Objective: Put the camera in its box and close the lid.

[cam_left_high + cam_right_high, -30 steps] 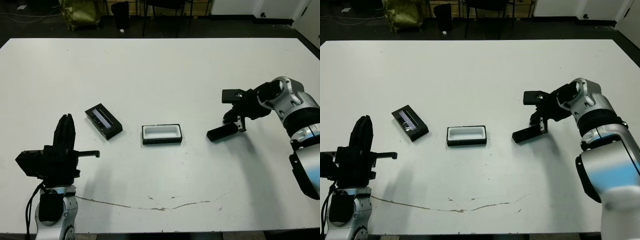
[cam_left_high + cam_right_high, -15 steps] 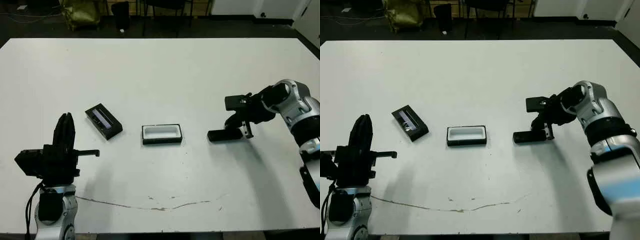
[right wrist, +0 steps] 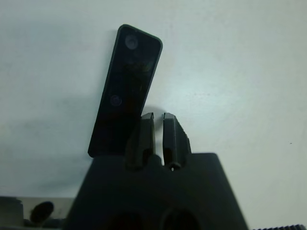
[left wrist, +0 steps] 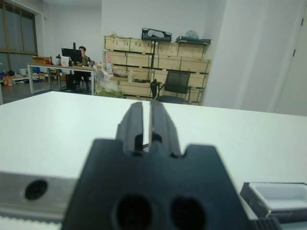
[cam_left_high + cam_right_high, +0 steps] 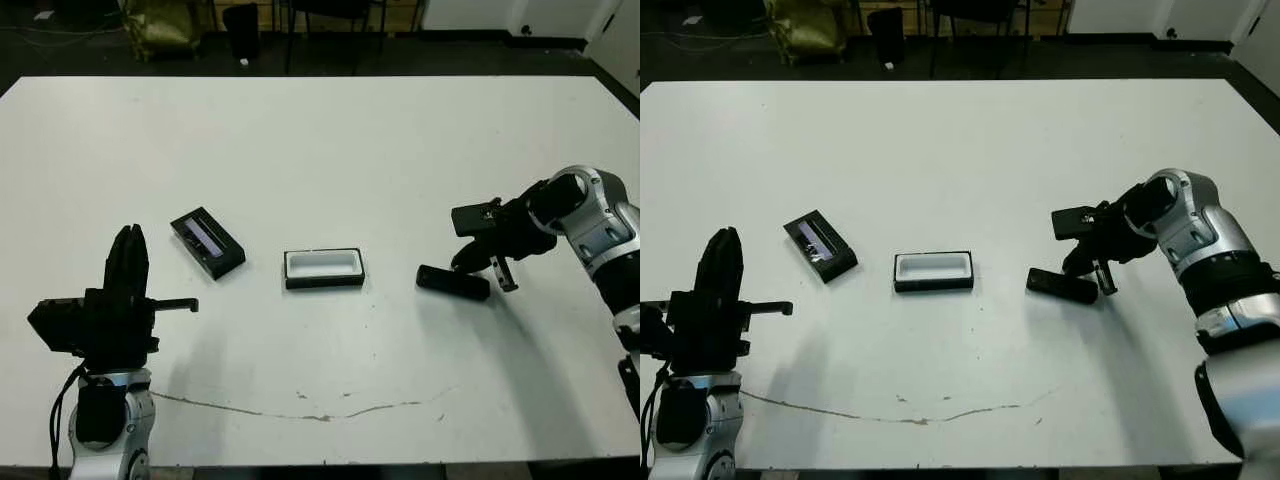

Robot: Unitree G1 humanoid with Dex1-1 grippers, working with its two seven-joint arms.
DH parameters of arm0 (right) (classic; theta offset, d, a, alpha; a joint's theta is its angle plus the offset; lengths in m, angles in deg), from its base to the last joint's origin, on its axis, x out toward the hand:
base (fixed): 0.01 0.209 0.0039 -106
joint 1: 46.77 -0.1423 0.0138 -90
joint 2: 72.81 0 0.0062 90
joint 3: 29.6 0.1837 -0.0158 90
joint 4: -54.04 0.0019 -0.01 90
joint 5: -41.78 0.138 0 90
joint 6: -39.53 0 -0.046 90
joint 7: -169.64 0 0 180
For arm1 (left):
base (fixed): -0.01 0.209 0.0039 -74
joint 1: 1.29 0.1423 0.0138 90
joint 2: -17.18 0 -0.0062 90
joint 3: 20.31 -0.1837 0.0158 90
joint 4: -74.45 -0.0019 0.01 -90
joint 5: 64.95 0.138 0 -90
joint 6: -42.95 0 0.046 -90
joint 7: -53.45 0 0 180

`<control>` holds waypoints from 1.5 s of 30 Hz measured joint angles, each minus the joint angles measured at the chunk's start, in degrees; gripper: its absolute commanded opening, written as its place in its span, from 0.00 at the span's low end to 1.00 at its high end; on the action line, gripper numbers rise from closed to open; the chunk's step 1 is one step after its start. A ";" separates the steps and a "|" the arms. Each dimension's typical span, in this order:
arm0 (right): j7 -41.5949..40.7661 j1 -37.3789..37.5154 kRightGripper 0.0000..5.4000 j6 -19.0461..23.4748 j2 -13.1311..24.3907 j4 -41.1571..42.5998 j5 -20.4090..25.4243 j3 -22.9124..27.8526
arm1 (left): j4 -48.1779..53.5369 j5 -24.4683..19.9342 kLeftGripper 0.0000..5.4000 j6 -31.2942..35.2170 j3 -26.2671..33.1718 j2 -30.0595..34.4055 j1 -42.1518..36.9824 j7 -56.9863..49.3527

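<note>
Where the white table point(image 5: 320, 150) meets its near edge, a thin brownish scuff line point(image 5: 330, 412) runs across the surface.
Left gripper point(image 5: 128, 250): raised above the near left part of the table, its two black fingers pressed together with only a hairline slit between them, holding nothing.
Box: the small black rectangular tray with white lining point(image 5: 323, 268) lies near the table's middle, open side up, with nothing inside.
Camera: the slim black bar-shaped device point(image 5: 453, 282) lies flat on the table to the right of the box and well apart from it, slightly angled.
Right gripper point(image 3: 158, 127): low over the right end of the camera, fingers narrow with a slim gap and nothing between them; the camera lies just beside the fingertips, and contact cannot be told.
Lid: the flat black rectangular cover with a pale grey-lilac strip point(image 5: 207, 243) lies diagonally to the left of the box, apart from it.
Far edge: a dark floor with a black chair point(image 5: 335, 20) lies beyond the table.
</note>
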 measured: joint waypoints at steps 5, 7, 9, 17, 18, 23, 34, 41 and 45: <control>-1.25 0.97 0.00 1.56 0.96 1.31 1.29 0.06 | 0.18 0.14 0.00 0.43 -0.02 0.00 0.05 -0.29; -1.28 1.19 0.00 1.53 1.27 2.05 1.28 -0.10 | 0.22 0.15 0.00 0.47 -0.01 0.00 0.06 -0.38; -1.36 1.44 0.00 1.54 1.46 2.57 1.32 -0.14 | 0.18 0.09 0.00 0.42 0.00 0.00 0.05 -0.37; -1.71 1.57 0.00 2.94 2.48 3.32 0.87 -0.60 | 0.16 0.08 0.00 0.26 0.04 0.00 0.05 -0.40; -1.84 1.58 0.00 3.04 2.60 3.34 0.86 -0.60 | 0.16 0.10 0.00 0.26 0.04 0.00 0.05 -0.40; -2.17 2.00 0.00 5.60 3.28 4.62 0.52 -0.60 | 0.22 0.09 0.00 0.48 0.03 -0.01 0.07 -0.44; -2.34 3.68 0.00 5.63 5.19 8.06 0.45 -0.79 | 0.22 0.04 0.00 0.48 0.03 -0.02 0.09 -0.57; -3.86 4.74 0.00 10.21 6.21 12.62 0.53 -0.78 | 0.44 0.13 0.00 0.65 0.03 -0.05 0.14 -0.92; -4.06 5.39 0.00 10.79 6.41 13.81 1.27 -0.75 | 0.32 0.12 0.00 0.41 0.03 -0.04 0.11 -0.90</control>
